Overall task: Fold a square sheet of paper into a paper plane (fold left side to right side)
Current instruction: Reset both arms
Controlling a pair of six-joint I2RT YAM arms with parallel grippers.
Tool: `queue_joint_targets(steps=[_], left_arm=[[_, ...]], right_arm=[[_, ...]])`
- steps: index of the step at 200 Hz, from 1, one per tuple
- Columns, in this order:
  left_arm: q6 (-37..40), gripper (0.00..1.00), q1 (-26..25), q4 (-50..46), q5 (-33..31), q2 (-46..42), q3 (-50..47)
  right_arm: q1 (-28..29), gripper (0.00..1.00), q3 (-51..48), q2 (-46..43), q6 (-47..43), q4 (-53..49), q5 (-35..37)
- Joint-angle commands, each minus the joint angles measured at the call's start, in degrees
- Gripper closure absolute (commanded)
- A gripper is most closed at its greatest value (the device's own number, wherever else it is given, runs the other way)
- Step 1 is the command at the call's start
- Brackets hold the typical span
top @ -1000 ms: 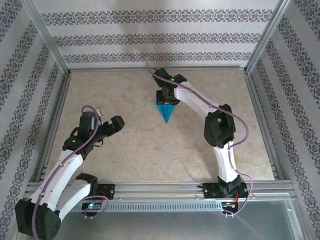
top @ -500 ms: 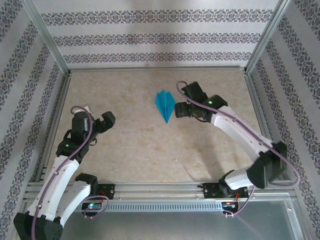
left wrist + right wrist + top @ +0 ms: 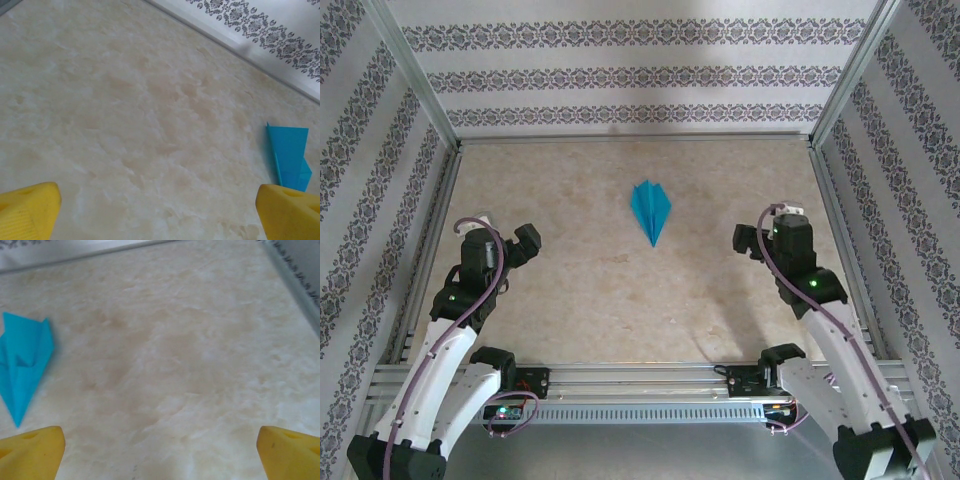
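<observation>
The square sheet of paper lies folded into a teal-blue paper plane (image 3: 650,209), a narrow dart flat on the table's far middle with its tip pointing toward me. The paper plane (image 3: 290,155) sits at the right edge of the left wrist view, and the paper plane (image 3: 22,365) sits at the left edge of the right wrist view. My left gripper (image 3: 500,234) hovers open at the near left, well away from it. My right gripper (image 3: 767,226) hovers open at the near right, also apart. Yellow fingertips (image 3: 27,210) (image 3: 292,452) hold nothing between them.
The beige marbled table (image 3: 580,290) is ringed by an aluminium frame (image 3: 630,137) and patterned walls. A metal rail (image 3: 640,378) with both arm bases runs along the near edge.
My right gripper opened wide and drew back to the near right. The plane stays flat where it was. The left arm moved slightly left and up.
</observation>
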Motion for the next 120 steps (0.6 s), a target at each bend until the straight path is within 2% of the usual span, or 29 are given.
queue_joint_targets(steps=[1,39,120], left_arm=[[3.2,0.0,1.0,-1.4,-2.0,-0.8,1.9],[4.4,0.0,1.1,-0.8,-3.3,-0.7,1.8],[5.0,0.0,1.1,1.0,-3.5,1.1,1.7]], right_arm=[[-3.2,0.02,-4.9,-3.5,-3.8,7.5,0.2],[-6.6,0.02,-11.6,-3.6,-8.3,17.5,0.6],[-9.6,0.02,-22.5,8.9,-9.0,48.2,-3.9]])
